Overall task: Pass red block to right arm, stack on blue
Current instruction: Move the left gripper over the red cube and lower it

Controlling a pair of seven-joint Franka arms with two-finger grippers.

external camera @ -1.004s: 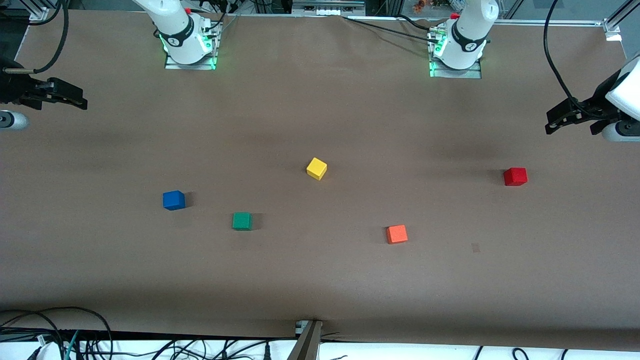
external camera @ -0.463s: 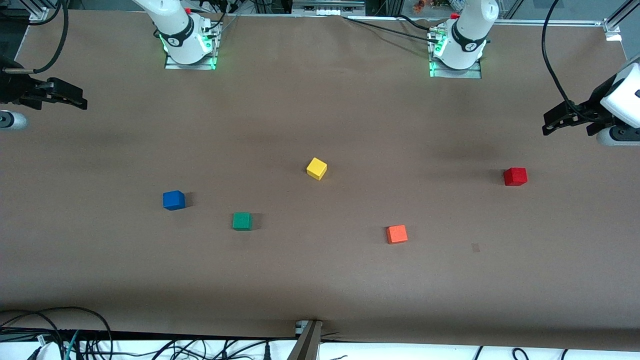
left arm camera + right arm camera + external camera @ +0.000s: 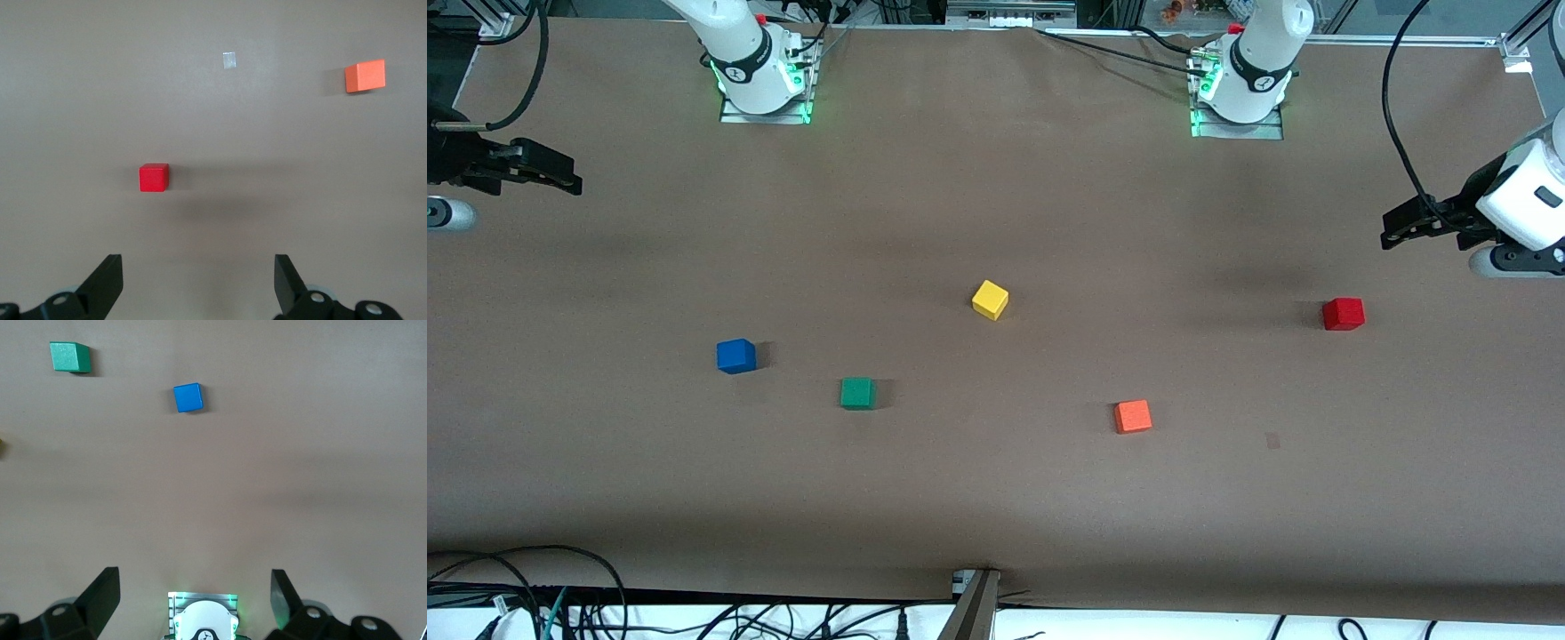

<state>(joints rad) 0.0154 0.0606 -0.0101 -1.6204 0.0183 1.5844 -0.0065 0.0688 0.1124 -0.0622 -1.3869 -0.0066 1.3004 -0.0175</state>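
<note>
resting on the desk toward the right arm's end, the blue (image 3: pixel 735 356) sat untouched; the right gripper (image 3: pixel 560 178) waited spread wide over that edge. the red block (image 3: pixel 1343 314), probably light, rigid, wanted flat-face pinching; the left gripper (image 3: pixel 1400 229) hovered nearby, spread.

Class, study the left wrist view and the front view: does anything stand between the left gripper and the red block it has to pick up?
Nothing visible does. The left gripper hangs open over bare table at the left arm's end, and only bare table separates it from the red block. The orange cube sits well off to the side, nearer the front camera.
</note>
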